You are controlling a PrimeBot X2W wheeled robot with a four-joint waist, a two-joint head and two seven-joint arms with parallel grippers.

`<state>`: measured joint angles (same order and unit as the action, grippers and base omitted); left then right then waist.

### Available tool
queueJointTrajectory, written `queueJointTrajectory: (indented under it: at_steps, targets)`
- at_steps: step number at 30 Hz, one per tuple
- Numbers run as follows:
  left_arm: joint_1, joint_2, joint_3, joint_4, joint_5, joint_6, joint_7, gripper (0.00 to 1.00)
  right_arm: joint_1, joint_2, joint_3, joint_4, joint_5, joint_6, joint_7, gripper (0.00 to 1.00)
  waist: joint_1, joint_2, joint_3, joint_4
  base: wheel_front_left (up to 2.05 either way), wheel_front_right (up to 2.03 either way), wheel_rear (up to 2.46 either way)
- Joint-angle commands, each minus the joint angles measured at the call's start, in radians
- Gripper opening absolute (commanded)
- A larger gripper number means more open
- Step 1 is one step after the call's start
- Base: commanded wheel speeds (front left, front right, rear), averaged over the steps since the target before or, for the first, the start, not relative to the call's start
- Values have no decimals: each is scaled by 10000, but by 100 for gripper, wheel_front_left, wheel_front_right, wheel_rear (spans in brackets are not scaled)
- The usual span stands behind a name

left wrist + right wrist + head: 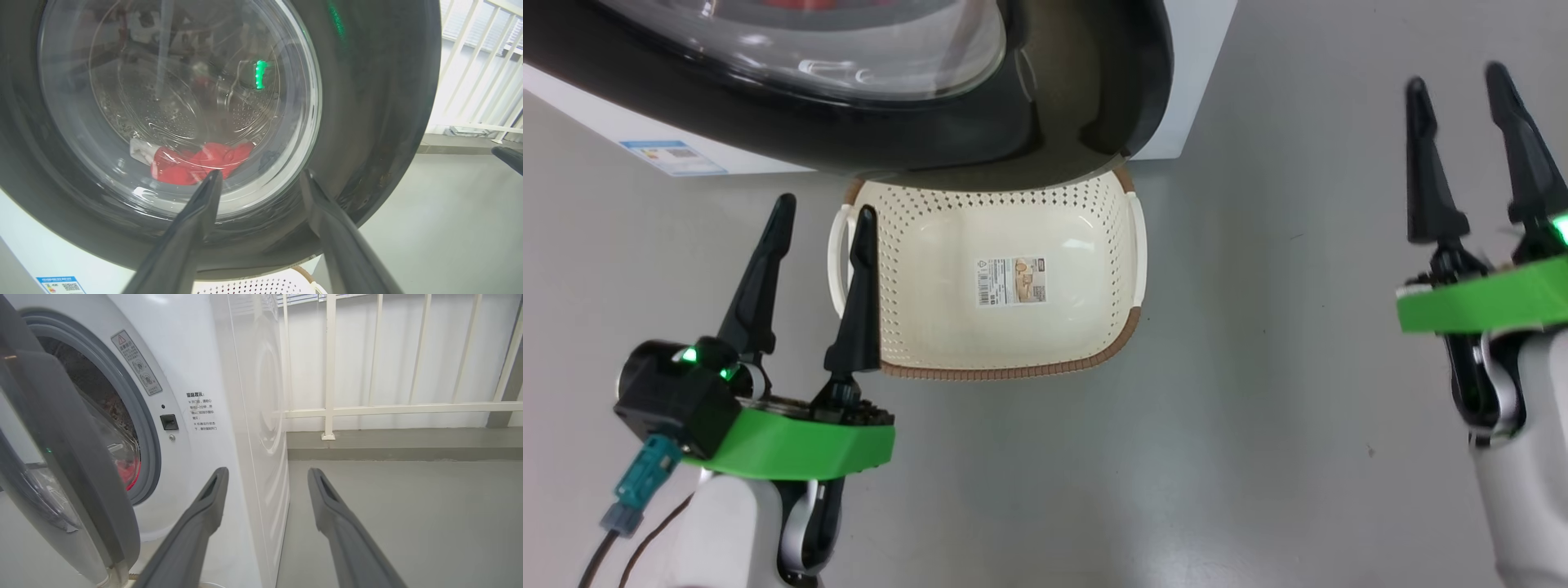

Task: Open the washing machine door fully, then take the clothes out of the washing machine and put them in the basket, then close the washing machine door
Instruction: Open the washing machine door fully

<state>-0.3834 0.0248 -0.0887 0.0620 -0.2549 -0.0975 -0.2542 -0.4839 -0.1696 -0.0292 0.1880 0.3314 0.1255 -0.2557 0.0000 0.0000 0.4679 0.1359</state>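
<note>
The big white front-loading washing machine (192, 367), a ridged-sided box, stands on a plain grey floor (1258, 408) beside a white barred railing (367, 408). Its large round door (376, 122), a glossy black frame around a bulging bowl of clear glass, hangs ajar: in the right wrist view there is a gap between it and the grey rubber ring (143, 416) of the opening. Through the glass shows the perforated steel drum (171, 114). Under the door, on the floor, sits the small cream-white plastic basket (1005, 372), a rounded rectangle with dotted perforated walls, a brown woven rim and looped side handles; the door overhangs its far edge, and it is empty. The clothes (196, 163), soft crumpled bright red fabric with a bit of white cloth at one side, lie at the bottom of the drum. The left gripper (826, 206) has its two long, tapering dark fingers spread apart and grips nothing, one tip overlapping the basket's left handle in the head view. The right gripper (1456, 75) is likewise spread and empty, above bare floor well to the right of the basket. A paper label (1011, 282) lies flat on the basket's bottom, and a small blue label (672, 157) marks the machine's base.
</note>
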Motion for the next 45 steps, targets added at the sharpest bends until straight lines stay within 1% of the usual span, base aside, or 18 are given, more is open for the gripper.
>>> queueJointTrajectory:
  at_steps: [1,4,7,10,20,32,33,34,35,36,37,39,41,43,45]
  targets:
    - [237,254,316,-239,57,-54,-76,100,330,174,-16,-494,-239,52,-58,100,0,0,-40,-11,0,0,0]
    - [265,254,334,-263,63,-56,-76,100,933,546,-283,-1148,-638,52,-59,100,0,0,-89,-32,0,0,0]
    - [299,254,344,-294,75,-57,-76,100,1458,730,-246,-1710,-894,52,-59,100,0,0,-129,-60,0,0,0]
    - [328,254,363,-314,92,-62,-76,100,1864,813,-25,-2001,-1076,52,-60,100,0,0,-154,-100,0,0,0]
    - [285,254,451,-302,131,-102,-76,100,2200,932,205,-2165,-1240,52,-60,100,0,0,-126,-169,0,0,0]
    - [243,254,480,-290,124,-81,-76,100,2138,787,342,-2151,-1300,52,-60,100,0,0,-65,-93,0,0,0]
    - [240,254,478,-290,126,-79,-76,100,2135,776,359,-2173,-1306,52,-60,81,0,0,-60,-90,0,0,0]
    - [240,254,478,-290,126,-79,-76,100,2135,776,359,-2173,-1306,52,-60,81,0,0,-60,-90,0,0,0]
    - [234,254,477,-294,128,-79,-76,100,2129,757,391,-2191,-1311,52,-60,41,0,0,-49,-86,0,0,0]
    - [228,254,477,-296,132,-79,-76,100,2125,724,469,-2185,-1280,52,-60,9,0,0,-44,-80,0,0,0]
    - [222,254,479,-298,136,-80,-76,100,2105,700,557,-2168,-1187,52,-60,0,0,0,-38,-74,0,0,0]
    - [215,254,497,-303,141,-84,-76,100,1997,692,690,-2107,-828,52,-60,0,0,0,-20,-69,0,0,0]
    - [207,254,519,-309,149,-85,-76,100,1789,738,844,-1927,-12,52,-60,0,0,0,3,-74,0,0,0]
    - [197,254,526,-316,154,-85,-76,100,1478,845,1042,-1518,1538,52,-60,0,0,0,33,-73,0,0,0]
    - [175,254,516,-318,151,-85,-76,100,1006,792,1346,-1053,3001,52,-60,0,0,0,74,-64,0,0,0]
